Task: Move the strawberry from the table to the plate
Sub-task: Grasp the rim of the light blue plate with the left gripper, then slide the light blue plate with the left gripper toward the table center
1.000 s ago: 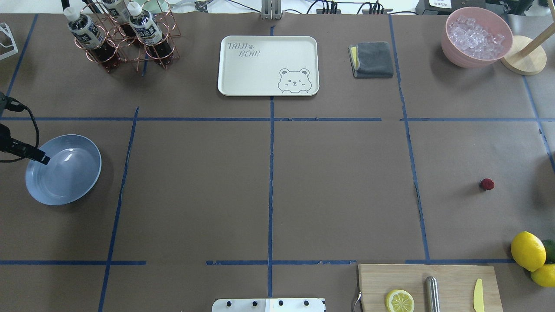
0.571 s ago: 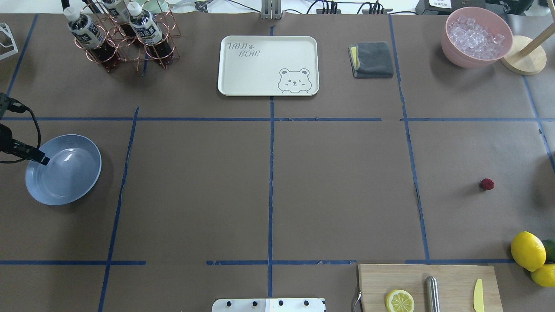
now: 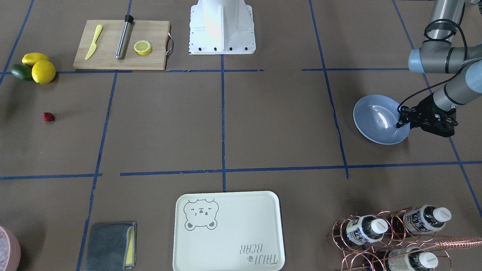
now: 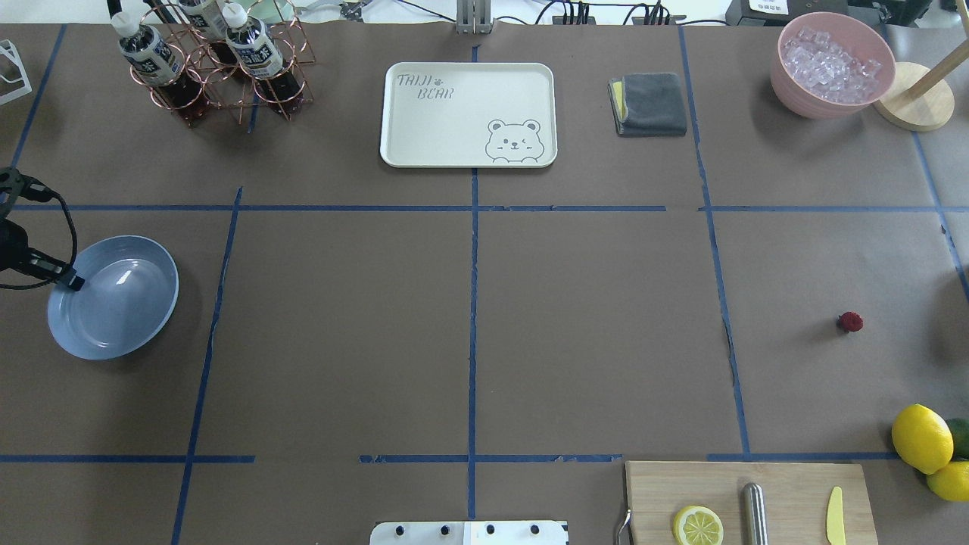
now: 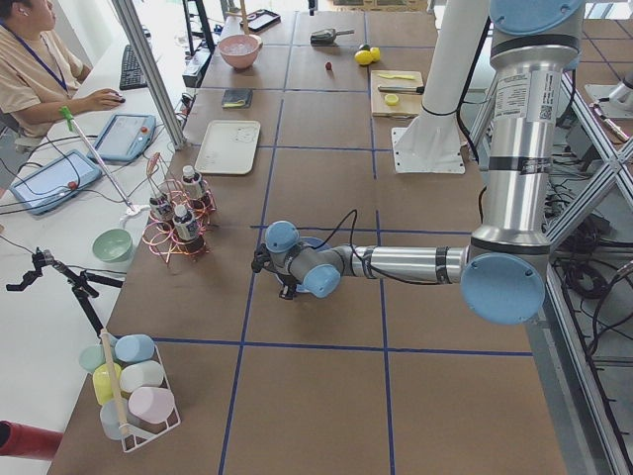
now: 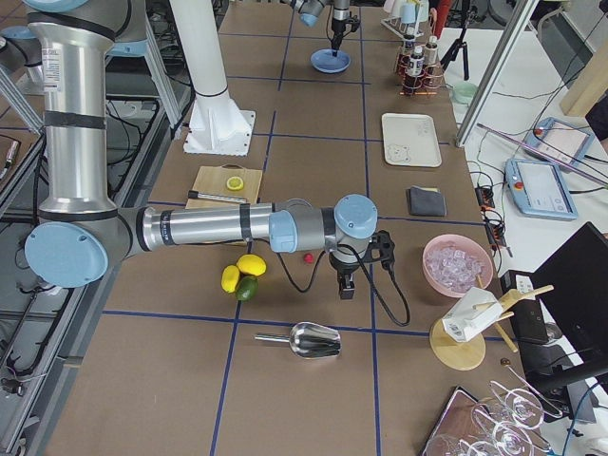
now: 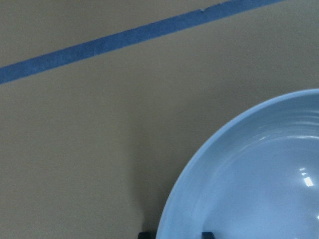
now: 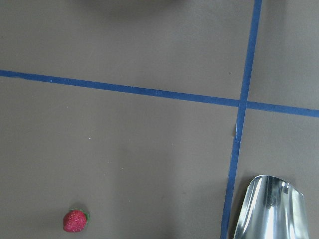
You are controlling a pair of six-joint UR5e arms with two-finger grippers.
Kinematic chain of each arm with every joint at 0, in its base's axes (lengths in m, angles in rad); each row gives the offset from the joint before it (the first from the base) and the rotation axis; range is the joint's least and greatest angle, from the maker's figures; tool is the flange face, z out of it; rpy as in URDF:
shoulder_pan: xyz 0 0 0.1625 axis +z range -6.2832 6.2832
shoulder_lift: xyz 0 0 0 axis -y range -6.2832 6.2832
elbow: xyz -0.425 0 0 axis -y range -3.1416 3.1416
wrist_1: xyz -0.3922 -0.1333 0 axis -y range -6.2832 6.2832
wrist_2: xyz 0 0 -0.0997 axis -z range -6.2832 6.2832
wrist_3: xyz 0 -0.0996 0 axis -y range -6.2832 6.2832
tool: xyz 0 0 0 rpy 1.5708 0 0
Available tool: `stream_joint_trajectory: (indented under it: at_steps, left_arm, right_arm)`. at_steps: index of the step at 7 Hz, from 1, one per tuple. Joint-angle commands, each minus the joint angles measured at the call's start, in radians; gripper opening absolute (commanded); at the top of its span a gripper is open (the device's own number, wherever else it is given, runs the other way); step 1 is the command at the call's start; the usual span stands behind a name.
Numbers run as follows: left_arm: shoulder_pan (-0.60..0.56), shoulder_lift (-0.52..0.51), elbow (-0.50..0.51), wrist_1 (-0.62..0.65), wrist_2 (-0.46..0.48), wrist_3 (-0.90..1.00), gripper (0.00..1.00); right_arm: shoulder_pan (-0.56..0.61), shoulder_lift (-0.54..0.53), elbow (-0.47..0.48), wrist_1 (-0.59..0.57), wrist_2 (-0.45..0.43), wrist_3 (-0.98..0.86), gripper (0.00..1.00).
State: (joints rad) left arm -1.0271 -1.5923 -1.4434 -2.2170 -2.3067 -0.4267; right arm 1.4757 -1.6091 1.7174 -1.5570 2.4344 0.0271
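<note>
The strawberry (image 4: 850,322) lies alone on the brown table (image 4: 590,325) at the right side, and also shows small and red in the right wrist view (image 8: 75,220). The light blue plate (image 4: 121,303) sits flat at the far left. My left gripper (image 4: 73,282) is at the plate's left rim. In the left wrist view its two fingertips (image 7: 144,234) stand apart on either side of the rim (image 7: 172,209), and it is closing. My right gripper (image 6: 347,288) hangs over the table a short way from the strawberry (image 6: 308,256); it is wide open.
Two lemons (image 4: 921,437) and an avocado lie near the front right, beside a cutting board (image 4: 749,492) with a lemon half and a knife. A metal scoop (image 8: 269,209) lies near my right gripper. A cream tray (image 4: 468,113), bottle rack (image 4: 216,64), grey cloth (image 4: 649,104) and a pink bowl of ice (image 4: 831,64) line the far edge.
My left gripper has lowered a little at the plate's rim, and the plate has shifted slightly to the right. The strawberry has not moved.
</note>
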Motion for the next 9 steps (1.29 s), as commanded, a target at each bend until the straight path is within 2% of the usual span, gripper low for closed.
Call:
stream_joint_trajectory:
  at_steps: [1,2,3,4,7,8,9]
  left_arm:
    - [-0.005,0.005,-0.052,-0.001,-0.013,-0.003,0.0]
    - [-0.008,0.009,-0.078,-0.001,-0.048,-0.004,0.0]
    - [-0.011,0.005,-0.128,-0.001,-0.112,-0.077,0.0]
    - [-0.005,-0.006,-0.175,-0.001,-0.125,-0.199,0.0]
    - [0.008,-0.132,-0.238,-0.007,-0.155,-0.49,0.0]
    - [0.072,-0.168,-0.239,-0.071,-0.16,-0.612,0.0]
    - [0.169,-0.263,-0.217,-0.107,-0.145,-0.747,0.0]
  right_arm:
    - [0.0,0.0,0.004,0.0,0.0,0.001,1.0]
    - [0.0,0.0,0.008,0.002,0.002,0.001,1.0]
    - [0.0,0.0,0.008,0.006,0.017,0.001,1.0]
    - [0.002,0.0,0.008,0.012,0.035,0.002,1.0]
    - [0.002,-0.002,0.007,0.014,0.035,0.001,1.0]
    - [0.0,-0.002,0.007,0.014,0.037,-0.001,1.0]
    - [0.0,-0.002,0.005,0.029,0.037,-0.001,1.0]
